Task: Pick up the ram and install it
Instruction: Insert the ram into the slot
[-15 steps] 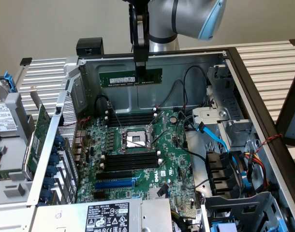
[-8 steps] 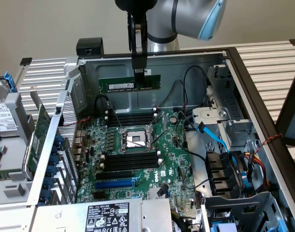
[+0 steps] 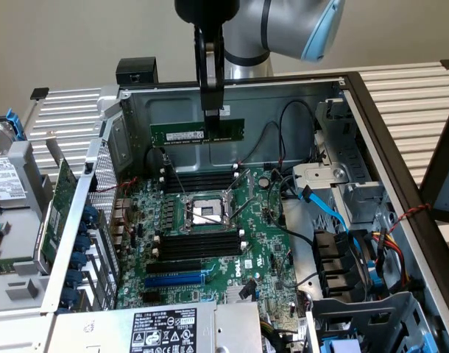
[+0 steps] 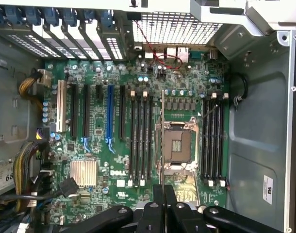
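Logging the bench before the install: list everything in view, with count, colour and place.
ram: one, green, held above the motherboard
motherboard: one, green, on the case floor
memory slots: two banks, black, one on each side of the CPU socket
CPU socket: one, silver, mid-board
heatsink: one, silver, on the motherboard
blue slot: one, among the black expansion slots
expansion card: one, green, outside the case wall at the exterior view's left
case: one, grey, open on top
gripper: one, black, shut on the ram
arm: one, grey and light blue, above the case
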Available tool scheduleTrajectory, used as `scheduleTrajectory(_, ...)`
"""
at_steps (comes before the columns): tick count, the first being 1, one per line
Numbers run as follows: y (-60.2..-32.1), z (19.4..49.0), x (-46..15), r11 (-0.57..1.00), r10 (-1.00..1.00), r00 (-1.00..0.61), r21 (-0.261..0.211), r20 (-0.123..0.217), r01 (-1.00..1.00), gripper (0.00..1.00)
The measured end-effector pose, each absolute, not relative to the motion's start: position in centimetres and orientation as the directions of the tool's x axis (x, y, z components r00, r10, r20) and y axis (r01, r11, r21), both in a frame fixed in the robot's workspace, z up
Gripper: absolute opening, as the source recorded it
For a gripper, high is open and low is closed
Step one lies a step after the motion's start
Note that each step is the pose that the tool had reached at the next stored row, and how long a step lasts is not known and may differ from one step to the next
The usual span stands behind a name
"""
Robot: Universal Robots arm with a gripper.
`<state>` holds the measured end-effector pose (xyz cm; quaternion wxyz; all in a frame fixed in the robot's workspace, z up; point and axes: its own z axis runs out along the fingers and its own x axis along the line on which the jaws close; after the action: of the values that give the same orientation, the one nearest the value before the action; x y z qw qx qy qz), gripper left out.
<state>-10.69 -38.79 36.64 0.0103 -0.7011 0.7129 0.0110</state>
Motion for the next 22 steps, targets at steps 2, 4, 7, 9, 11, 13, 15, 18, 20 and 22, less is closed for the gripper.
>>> scheduleTrajectory(2, -38.8, 36.3, -10.8, 0.017, -0.999, -0.017, 0.001, -0.03, -1.0, 0.12)
scheduleTrajectory(4, -38.8, 35.9, -10.9, 0.018, -0.999, -0.018, 0.001, -0.03, -1.0, 0.12)
scheduleTrajectory(7, -38.8, 35.4, -11.0, 0.018, -0.999, -0.018, 0.001, -0.03, -1.0, 0.12)
scheduleTrajectory(9, -38.8, 35.0, -11.0, 0.019, -0.999, -0.019, 0.001, -0.03, -1.0, 0.12)
scheduleTrajectory(11, -38.8, 34.6, -11.0, 0.02, -0.999, -0.02, 0.001, -0.03, -1.0, 0.12)
scheduleTrajectory(13, -38.9, 34.3, -11.0, 0.024, -0.999, -0.024, 0.001, -0.03, -1.0, 0.12)
scheduleTrajectory(15, -39.0, 34.0, -11.0, 0.033, -0.999, -0.033, -0.001, -0.03, -0.999, 0.12)
scheduleTrajectory(18, -39.1, 33.6, -11.0, 0.058, -0.998, -0.058, -0.003, -0.03, -0.998, 0.12)
scheduleTrajectory(20, -39.1, 33.3, -11.0, 0.078, -0.997, -0.078, -0.003, -0.03, -0.997, 0.12)
scheduleTrajectory(22, -39.3, 33.1, -11.0, 0.088, -0.996, -0.088, -0.003, -0.03, -0.996, 0.12)
